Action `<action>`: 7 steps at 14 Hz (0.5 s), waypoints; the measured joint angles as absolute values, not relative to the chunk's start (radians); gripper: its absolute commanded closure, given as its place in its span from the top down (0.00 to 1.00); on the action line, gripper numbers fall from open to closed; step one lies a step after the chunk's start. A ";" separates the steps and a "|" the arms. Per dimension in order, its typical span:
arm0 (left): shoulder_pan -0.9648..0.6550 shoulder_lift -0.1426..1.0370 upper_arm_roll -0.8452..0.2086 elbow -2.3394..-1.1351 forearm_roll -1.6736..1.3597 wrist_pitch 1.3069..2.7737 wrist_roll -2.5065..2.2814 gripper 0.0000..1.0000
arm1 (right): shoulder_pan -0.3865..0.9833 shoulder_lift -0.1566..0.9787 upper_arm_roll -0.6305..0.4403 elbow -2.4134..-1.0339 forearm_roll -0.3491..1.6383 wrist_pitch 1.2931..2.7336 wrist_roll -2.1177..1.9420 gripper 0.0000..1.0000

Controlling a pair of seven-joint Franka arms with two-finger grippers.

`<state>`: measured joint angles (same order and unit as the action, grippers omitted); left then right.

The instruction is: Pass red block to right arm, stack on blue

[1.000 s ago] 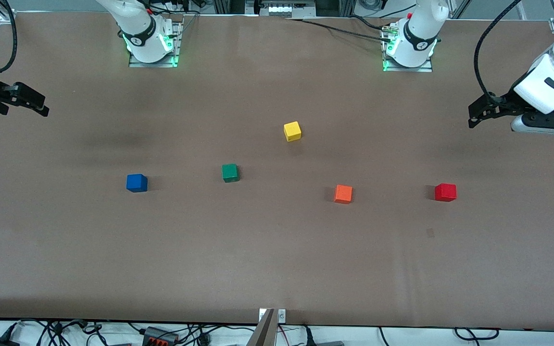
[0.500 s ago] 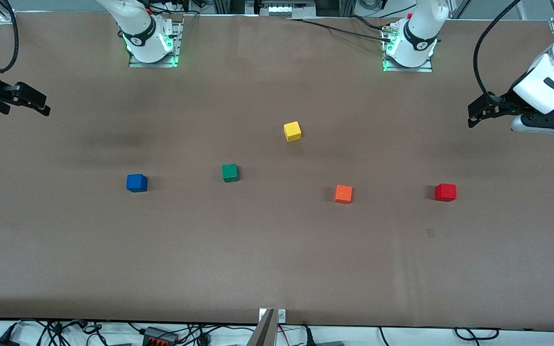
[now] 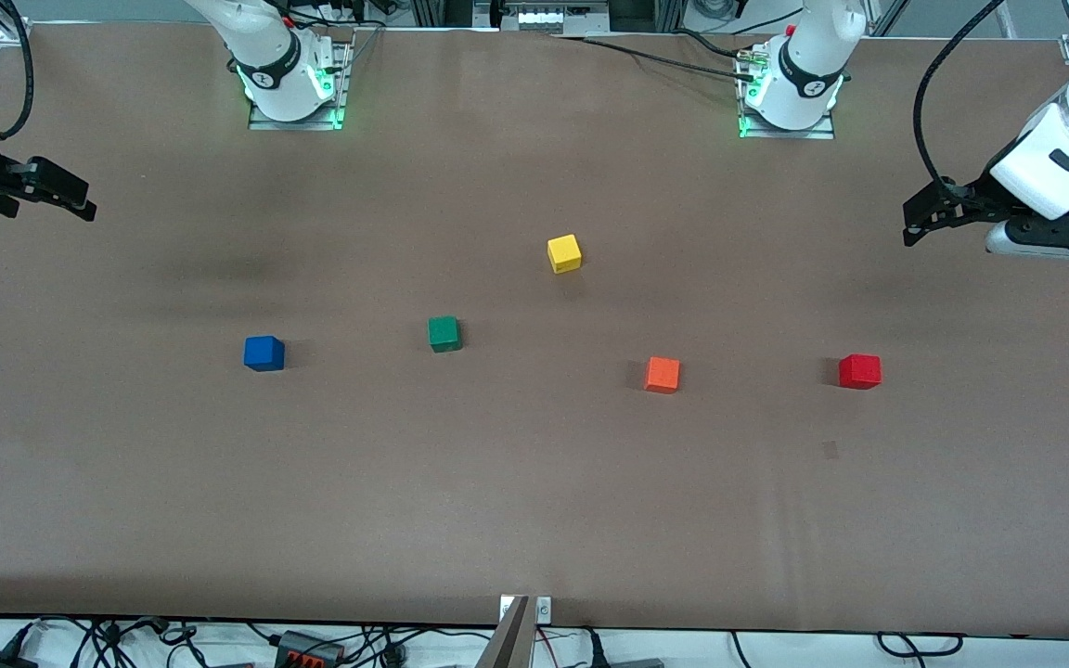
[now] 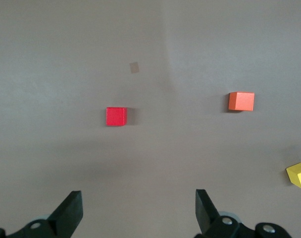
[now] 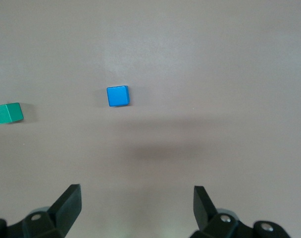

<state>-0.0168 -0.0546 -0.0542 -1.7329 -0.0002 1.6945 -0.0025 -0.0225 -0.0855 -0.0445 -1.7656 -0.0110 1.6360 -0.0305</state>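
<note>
The red block [image 3: 859,371] sits on the table toward the left arm's end; it also shows in the left wrist view [image 4: 116,116]. The blue block [image 3: 264,353] sits toward the right arm's end and shows in the right wrist view [image 5: 118,95]. My left gripper [image 3: 915,221] is open and empty in the air over bare table at the left arm's end; its own view [image 4: 138,197] shows the jaws wide apart. My right gripper [image 3: 84,202] is open and empty over bare table at the right arm's end, jaws wide apart in its own view [image 5: 136,192].
A green block [image 3: 444,333] stands beside the blue one, toward the middle. An orange block [image 3: 662,374] stands between green and red. A yellow block [image 3: 564,253] sits farther from the front camera than these. A small dark mark [image 3: 830,450] lies near the red block.
Both grippers have shifted only very slightly in the air. No block has moved.
</note>
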 measured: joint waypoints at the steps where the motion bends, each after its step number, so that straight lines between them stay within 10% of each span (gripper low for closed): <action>1: -0.017 -0.055 -0.054 -1.732 0.000 1.694 -0.002 1.00 | -0.022 -0.086 -0.045 -1.766 -0.011 1.636 -0.030 1.00; 7: -0.018 -0.054 -0.054 -1.718 0.000 1.692 -0.003 1.00 | -0.022 -0.086 -0.045 -1.766 -0.011 1.635 -0.030 1.00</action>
<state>-0.0178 -0.0540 -0.0543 -1.7180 -0.0002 1.6915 -0.0025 -0.0225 -0.0855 -0.0445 -1.7656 -0.0111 1.6345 -0.0305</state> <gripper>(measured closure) 0.000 0.000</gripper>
